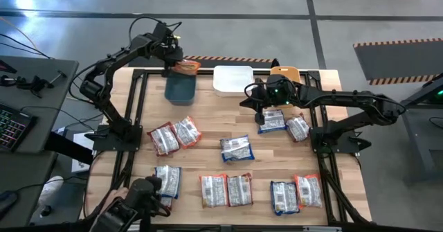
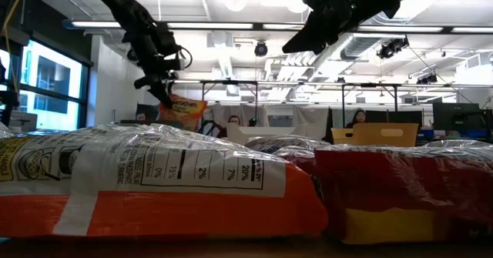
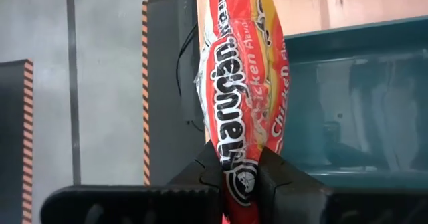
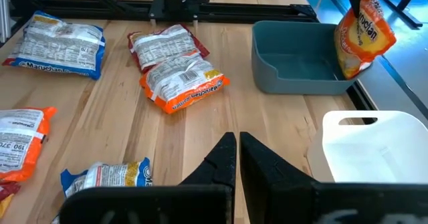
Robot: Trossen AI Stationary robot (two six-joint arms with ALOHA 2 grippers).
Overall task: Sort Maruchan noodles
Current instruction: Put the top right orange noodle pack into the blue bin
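At the far left of the wooden counter (image 1: 208,131), the left end effector (image 1: 173,60) hangs over the far rim of the teal plastic bin (image 1: 181,88), its fingers pinched on the end of an orange plastic Maruchan chicken ramen packet (image 1: 187,67). The left wrist view shows that packet clamped between the two dark pads, with the bin's teal wall just behind it; the low view shows it dangling clear of the counter. The step in hand looks like the drop of this orange packet into the teal bin. The next move calls for bringing the packet over the bin's hollow rather than its rim, then opening the fingers so it falls inside.

Across the middle and near side of the counter lie the other flat ramen packets (image 1: 237,149), most showing silvery printed backs with orange, blue or red edges, none yet binned as far as can be seen. Right of the teal bin stand a white plastic bin (image 1: 232,79) and an orange one (image 1: 285,72).

The right end effector (image 1: 257,97) waits with fingers closed, raised above the counter near the white bin, beside a blue-edged packet (image 1: 272,121).
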